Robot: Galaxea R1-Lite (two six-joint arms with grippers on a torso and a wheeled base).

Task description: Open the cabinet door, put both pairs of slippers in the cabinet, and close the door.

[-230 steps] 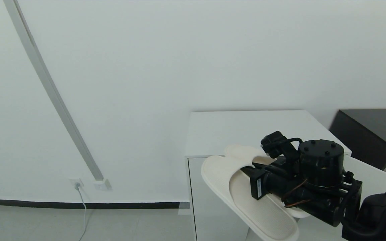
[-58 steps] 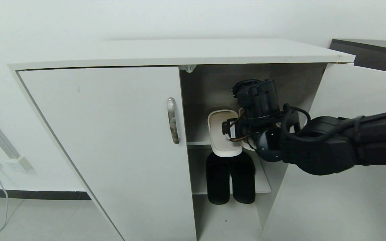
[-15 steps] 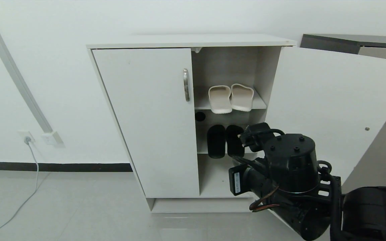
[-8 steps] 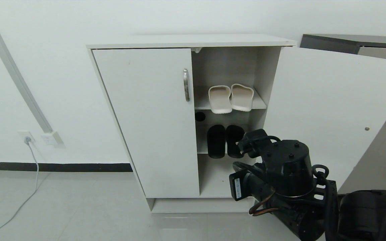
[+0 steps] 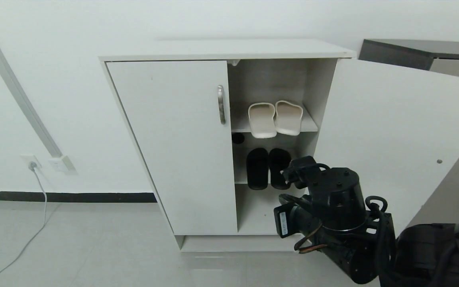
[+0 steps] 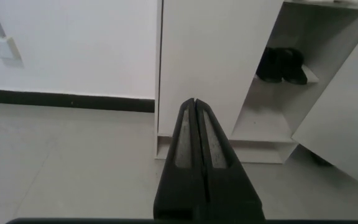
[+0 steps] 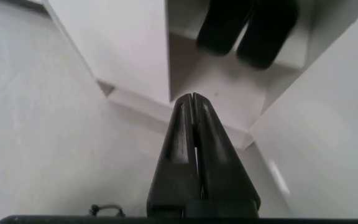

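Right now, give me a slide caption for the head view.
White slippers shelved above black slippers inside the cabinet; its right door stands open.

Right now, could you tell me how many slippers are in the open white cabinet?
4. Two white slide slippers lie side by side on the upper shelf, two black slippers on the shelf below. The closed left door may hide more.

Partly hidden behind the right arm (image 5: 337,199) in the head view: the near end of one of the black slippers (image 5: 263,167) and the lower corner of the open door (image 5: 393,131), itself cut off at that view's right edge. Shut away behind the closed door (image 5: 173,139): the left half of the cabinet (image 5: 221,48). Too small to identify: a dark round spot (image 5: 237,138) under the upper shelf (image 5: 309,127). Cropped in the right wrist view: both black slippers.
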